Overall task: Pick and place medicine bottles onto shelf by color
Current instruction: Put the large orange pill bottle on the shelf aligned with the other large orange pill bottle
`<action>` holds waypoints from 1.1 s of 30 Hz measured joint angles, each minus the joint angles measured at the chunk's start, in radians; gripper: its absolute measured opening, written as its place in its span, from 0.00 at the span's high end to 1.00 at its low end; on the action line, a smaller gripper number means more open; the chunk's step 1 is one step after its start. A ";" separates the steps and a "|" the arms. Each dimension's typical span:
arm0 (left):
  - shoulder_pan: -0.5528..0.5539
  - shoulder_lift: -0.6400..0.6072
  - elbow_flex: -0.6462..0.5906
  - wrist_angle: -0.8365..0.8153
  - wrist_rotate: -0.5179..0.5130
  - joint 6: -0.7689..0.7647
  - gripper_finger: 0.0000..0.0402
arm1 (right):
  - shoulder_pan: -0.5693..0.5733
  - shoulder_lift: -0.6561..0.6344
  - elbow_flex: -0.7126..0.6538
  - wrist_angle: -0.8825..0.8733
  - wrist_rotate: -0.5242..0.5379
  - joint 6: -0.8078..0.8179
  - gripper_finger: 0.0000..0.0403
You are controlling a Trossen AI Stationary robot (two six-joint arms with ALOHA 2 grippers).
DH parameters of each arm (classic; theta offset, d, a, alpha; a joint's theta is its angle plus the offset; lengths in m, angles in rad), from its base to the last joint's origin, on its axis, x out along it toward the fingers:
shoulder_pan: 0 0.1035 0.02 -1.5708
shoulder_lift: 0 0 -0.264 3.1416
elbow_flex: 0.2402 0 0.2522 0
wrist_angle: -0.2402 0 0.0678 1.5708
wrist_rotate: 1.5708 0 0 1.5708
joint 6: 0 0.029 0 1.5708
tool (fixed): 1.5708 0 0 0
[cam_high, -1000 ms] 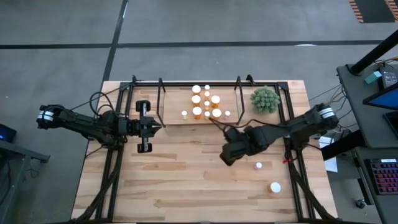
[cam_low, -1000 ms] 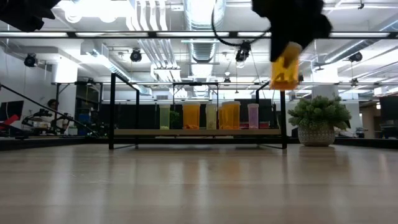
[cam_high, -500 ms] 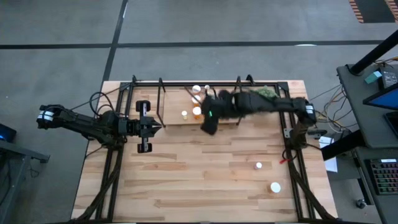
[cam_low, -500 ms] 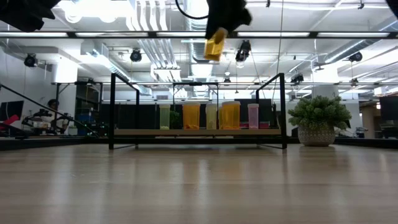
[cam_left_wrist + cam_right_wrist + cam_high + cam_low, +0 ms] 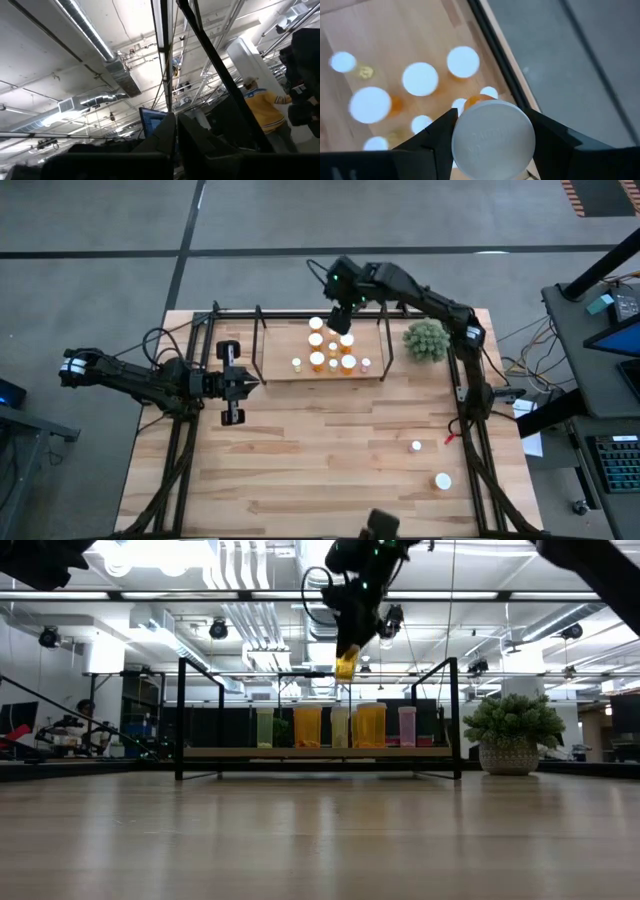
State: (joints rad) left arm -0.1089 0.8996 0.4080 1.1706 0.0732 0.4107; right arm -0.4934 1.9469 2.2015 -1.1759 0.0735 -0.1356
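The right gripper (image 5: 341, 317) hangs above the shelf (image 5: 275, 365), jaws clamped around an orange bottle (image 5: 346, 664) just under its white cap (image 5: 493, 139). It looks light, rigid and slick. The left gripper (image 5: 252, 383) waits clenched over the desk (image 5: 300, 470).

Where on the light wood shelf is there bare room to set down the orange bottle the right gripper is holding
The light-wood shelf is bare at its left end, between the black upright and the small white-capped bottle. The white-capped orange bottles crowd the middle and right, under the right gripper and its white-capped orange bottle.
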 joint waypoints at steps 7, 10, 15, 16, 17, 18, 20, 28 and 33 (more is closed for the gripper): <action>0.000 -0.018 0.000 0.005 -0.008 0.097 1.00 | -0.085 0.102 0.033 -0.062 -0.029 -0.061 0.51; 0.001 -0.025 0.001 0.005 -0.025 0.127 1.00 | -0.096 0.142 0.056 -0.118 -0.029 -0.090 0.51; 0.004 -0.033 0.001 0.004 -0.030 0.154 1.00 | -0.101 0.179 0.068 -0.124 -0.043 -0.118 0.51; 0.004 -0.035 0.001 0.004 -0.030 0.155 1.00 | -0.101 0.185 0.068 -0.126 -0.052 -0.117 0.51; 0.004 -0.038 0.001 0.002 -0.031 0.155 1.00 | -0.101 0.193 0.068 -0.129 -0.055 -0.115 0.51; 0.004 -0.040 0.001 0.000 -0.031 0.156 1.00 | -0.103 0.201 0.068 -0.129 -0.057 -0.111 0.51; 0.004 -0.042 0.001 -0.001 -0.034 0.156 1.00 | -0.105 0.214 0.068 -0.128 -0.063 -0.099 0.51; 0.004 -0.044 -0.001 -0.008 -0.062 0.154 1.00 | -0.116 0.218 0.055 -0.120 -0.128 -0.036 0.51; 0.004 -0.044 -0.001 -0.007 -0.063 0.153 1.00 | -0.116 0.216 0.045 -0.097 -0.128 -0.013 0.51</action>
State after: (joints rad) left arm -0.1047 0.8555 0.4068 1.1640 0.0097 0.5636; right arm -0.6094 2.1628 2.2466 -1.2729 -0.0540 -0.1489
